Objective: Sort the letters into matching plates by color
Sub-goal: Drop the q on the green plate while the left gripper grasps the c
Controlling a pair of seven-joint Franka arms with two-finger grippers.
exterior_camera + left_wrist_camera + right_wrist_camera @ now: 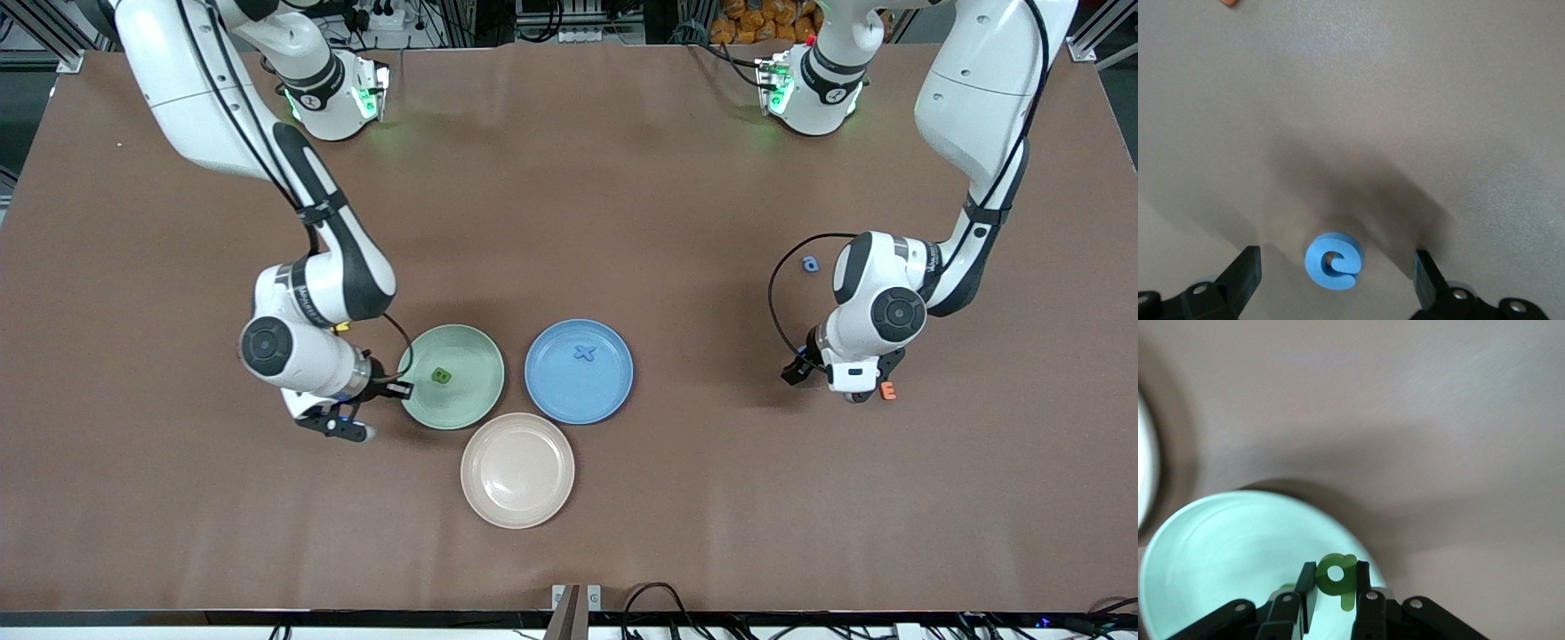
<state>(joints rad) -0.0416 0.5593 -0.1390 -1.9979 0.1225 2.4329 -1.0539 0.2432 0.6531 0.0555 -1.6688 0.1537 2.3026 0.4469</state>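
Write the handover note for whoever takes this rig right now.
Right gripper: shut on a small green letter, over the rim of the pale mint green plate.
Left gripper: open, straddling a small blue letter e on the table toward the left arm's end.
Done: one green letter lies in the mint plate; a blue X-shaped letter lies in the medium blue plate.
The beige plate holds nothing.
Left: drop the held green letter, move the blue e; an orange letter and another small blue letter remain on the table.
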